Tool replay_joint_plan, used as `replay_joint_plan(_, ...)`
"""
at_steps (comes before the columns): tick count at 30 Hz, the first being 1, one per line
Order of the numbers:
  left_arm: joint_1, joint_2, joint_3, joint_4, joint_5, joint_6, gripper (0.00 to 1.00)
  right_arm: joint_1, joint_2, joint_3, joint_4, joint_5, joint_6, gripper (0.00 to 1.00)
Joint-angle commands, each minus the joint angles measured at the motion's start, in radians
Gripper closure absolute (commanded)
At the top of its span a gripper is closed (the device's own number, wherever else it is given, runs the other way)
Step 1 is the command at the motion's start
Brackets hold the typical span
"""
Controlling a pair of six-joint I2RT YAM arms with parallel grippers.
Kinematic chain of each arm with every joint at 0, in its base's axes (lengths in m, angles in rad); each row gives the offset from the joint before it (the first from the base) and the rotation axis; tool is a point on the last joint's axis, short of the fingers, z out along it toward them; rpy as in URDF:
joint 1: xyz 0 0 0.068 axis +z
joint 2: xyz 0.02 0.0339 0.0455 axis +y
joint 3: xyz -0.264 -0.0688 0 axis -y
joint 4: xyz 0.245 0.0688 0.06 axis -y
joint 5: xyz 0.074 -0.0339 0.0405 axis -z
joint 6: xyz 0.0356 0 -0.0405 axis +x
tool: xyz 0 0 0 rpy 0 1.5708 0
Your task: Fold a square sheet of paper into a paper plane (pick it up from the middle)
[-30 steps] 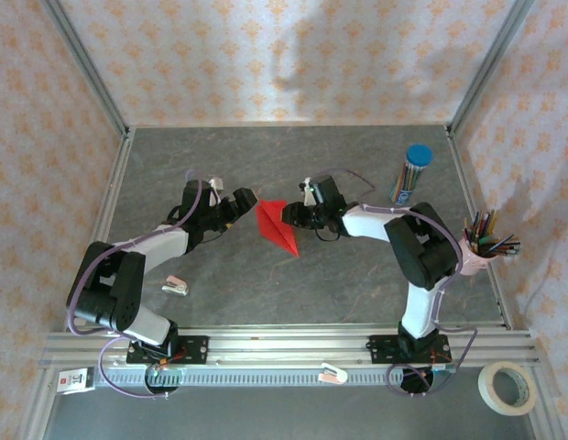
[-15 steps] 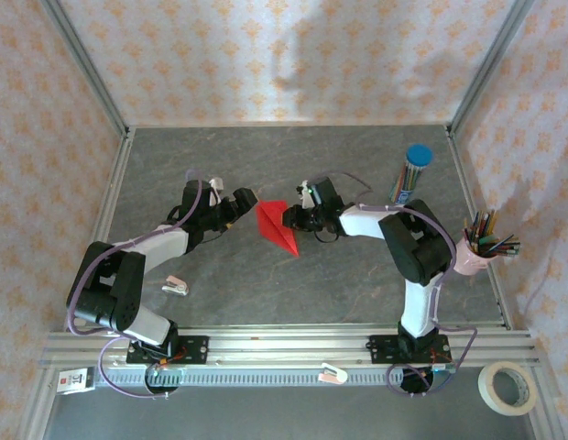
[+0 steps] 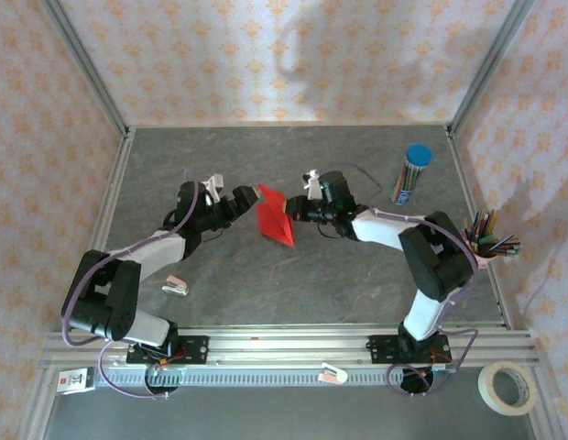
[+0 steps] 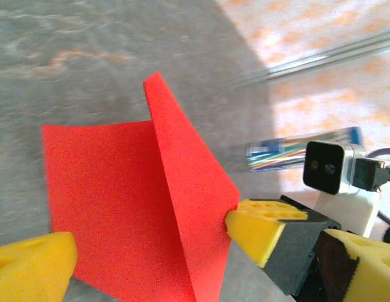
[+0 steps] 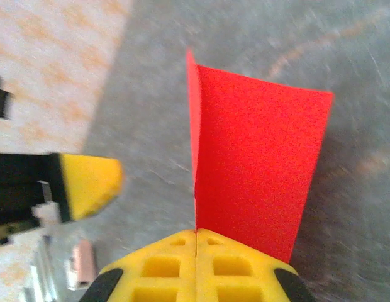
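Pencils of many colours fill a clear tube with a blue cap (image 3: pixel 410 174) standing toward the far right of the grey table (image 3: pixel 357 284), and more pencils bristle from a pink cup (image 3: pixel 475 249) at the right edge. The left arm reaches forward and inward, low over the table. Its left gripper (image 3: pixel 250 198) is spread wide, with its yellow pads (image 4: pixel 31 264) on either side of a bright red sheet of paper (image 3: pixel 273 218) folded along a crease. That sheet stands upright at the table's middle, between the two grippers. The right arm stretches leftward with its elbow bent, and the right gripper (image 5: pixel 196 248) pinches the sheet's edge between pads pressed together.
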Motion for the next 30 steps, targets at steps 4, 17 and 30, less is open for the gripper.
replay_joint_plan(4, -0.017, -0.02, -0.024, 0.304, 0.146, -0.115, 0.08, -0.008, -0.091, -0.019, 0.229, -0.087, 0.152, 0.98)
replay_joint_plan(17, -0.096, 0.049, 0.003, 0.489, 0.226, -0.152, 0.36, -0.008, -0.129, -0.023, 0.342, -0.185, 0.292, 0.98)
replay_joint_plan(30, -0.109, 0.047, -0.007, 0.552, 0.24, -0.152, 0.66, -0.011, -0.137, -0.026, 0.353, -0.196, 0.316, 0.98)
